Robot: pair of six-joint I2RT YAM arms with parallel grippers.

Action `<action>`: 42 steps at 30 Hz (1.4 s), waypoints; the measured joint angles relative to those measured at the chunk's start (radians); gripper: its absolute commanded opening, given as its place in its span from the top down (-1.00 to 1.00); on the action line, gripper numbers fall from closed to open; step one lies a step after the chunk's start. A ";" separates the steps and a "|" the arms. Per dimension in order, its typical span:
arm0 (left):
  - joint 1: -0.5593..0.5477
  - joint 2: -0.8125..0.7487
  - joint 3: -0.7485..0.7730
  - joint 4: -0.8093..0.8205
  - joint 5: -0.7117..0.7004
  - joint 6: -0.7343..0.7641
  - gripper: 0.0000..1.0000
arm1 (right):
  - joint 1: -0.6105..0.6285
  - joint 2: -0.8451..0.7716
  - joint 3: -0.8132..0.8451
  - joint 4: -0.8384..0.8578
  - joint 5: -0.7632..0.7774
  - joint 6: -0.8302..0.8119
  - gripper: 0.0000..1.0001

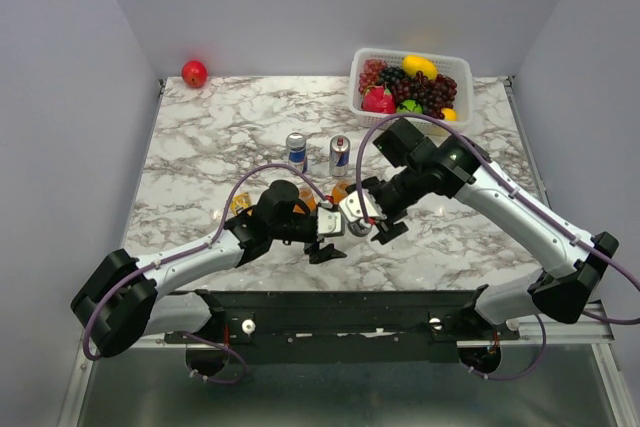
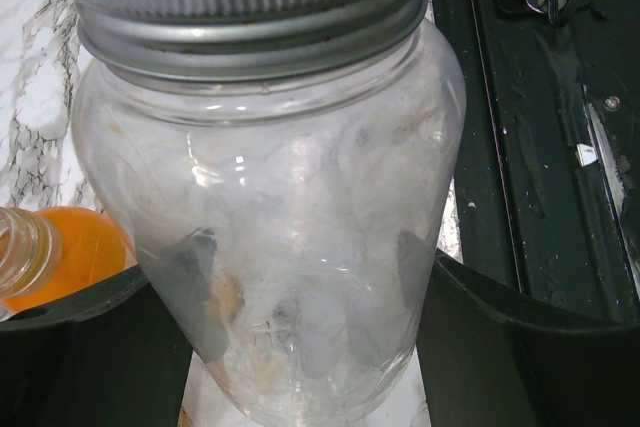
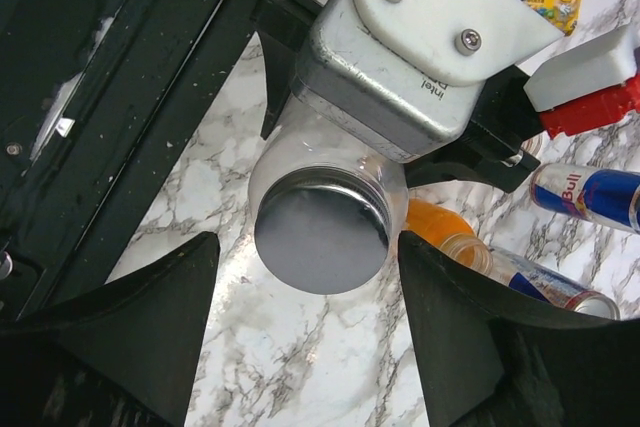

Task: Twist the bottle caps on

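Note:
My left gripper point(image 2: 305, 282) is shut on the lower body of the clear glass jar point(image 2: 290, 177), one black finger pressed against each side. The flat silver lid point(image 2: 250, 27) sits on the jar's threaded neck. In the right wrist view the lid point(image 3: 320, 242) faces my right gripper point(image 3: 305, 247), which is open; its fingers point(image 3: 140, 327) stand to either side of the lid with a gap. In the top view the two grippers point(image 1: 325, 239) point(image 1: 375, 222) meet at the table's near middle. A small uncapped orange bottle point(image 3: 440, 227) point(image 2: 70, 257) stands beside the jar.
Two blue-and-silver drink cans point(image 1: 296, 151) point(image 1: 340, 156) stand behind the grippers. A white basket point(image 1: 360, 67) of fruit is at the back right, a red apple point(image 1: 194, 73) at the back left. A small orange object point(image 1: 240, 204) sits by the left forearm. The black base rail point(image 1: 330, 312) runs along the near edge.

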 measured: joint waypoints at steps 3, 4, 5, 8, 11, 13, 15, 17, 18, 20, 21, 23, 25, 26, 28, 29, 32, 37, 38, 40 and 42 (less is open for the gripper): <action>0.000 0.000 0.000 0.000 0.000 0.001 1.00 | 0.001 0.004 -0.001 0.001 0.003 -0.003 -0.48; 0.000 0.000 0.000 0.000 0.000 0.001 1.00 | 0.001 0.006 -0.001 0.001 0.004 -0.004 -0.46; 0.000 0.000 0.000 0.000 0.000 0.001 1.00 | 0.002 0.008 -0.002 0.001 0.005 -0.005 -0.45; 0.000 0.000 0.000 0.000 0.000 0.002 1.00 | 0.002 0.013 -0.004 0.004 0.007 -0.005 -0.43; 0.000 0.001 0.000 0.000 0.000 0.002 1.00 | 0.002 0.016 -0.014 0.013 0.009 -0.005 -0.35; 0.000 0.002 0.000 -0.001 0.000 0.003 1.00 | 0.002 0.017 -0.019 0.020 0.012 -0.004 -0.25; 0.000 0.004 0.000 -0.002 0.000 0.003 1.00 | 0.002 0.018 -0.023 0.030 0.014 -0.001 -0.15; 0.000 0.005 0.000 -0.003 0.000 0.004 1.00 | 0.002 0.019 -0.025 0.038 0.016 0.007 0.00; 0.000 0.005 0.000 -0.003 0.000 0.005 1.00 | 0.002 0.019 -0.026 0.042 0.018 0.013 0.03; 0.001 0.006 0.000 -0.005 -0.004 0.005 1.00 | 0.002 0.019 -0.031 0.059 0.019 0.048 0.16; 0.001 0.006 0.000 -0.005 -0.006 0.004 1.00 | 0.002 0.020 -0.032 0.070 0.022 0.071 0.20; 0.001 0.005 0.000 -0.007 -0.024 -0.005 1.00 | 0.004 0.024 -0.037 0.101 0.032 0.147 0.23; -0.001 0.000 -0.004 -0.007 -0.060 -0.018 1.00 | 0.004 0.032 -0.040 0.146 0.046 0.248 0.23; -0.005 -0.007 -0.009 -0.007 -0.096 -0.027 1.00 | 0.003 0.037 -0.043 0.172 0.049 0.304 0.23; -0.026 -0.026 -0.019 -0.008 -0.179 -0.040 1.00 | -0.002 0.050 -0.049 0.225 0.050 0.437 0.21; -0.038 -0.036 -0.025 -0.009 -0.237 -0.054 1.00 | -0.009 0.055 -0.053 0.249 0.049 0.510 0.21; -0.057 -0.046 -0.027 -0.024 -0.333 -0.080 1.00 | -0.042 0.066 -0.079 0.319 0.035 0.715 0.23; -0.064 -0.049 -0.029 -0.068 -0.423 -0.099 1.00 | -0.077 0.102 -0.100 0.354 0.038 0.932 -0.23; -0.064 -0.049 -0.029 -0.076 -0.431 -0.100 1.00 | -0.080 0.113 -0.093 0.348 0.039 0.953 -0.30; -0.063 -0.058 -0.029 -0.082 -0.441 -0.103 1.00 | -0.085 0.133 -0.055 0.312 0.043 0.969 -0.46; -0.059 -0.079 -0.029 -0.074 -0.444 -0.105 1.00 | -0.096 0.146 0.008 0.267 0.046 0.957 -0.56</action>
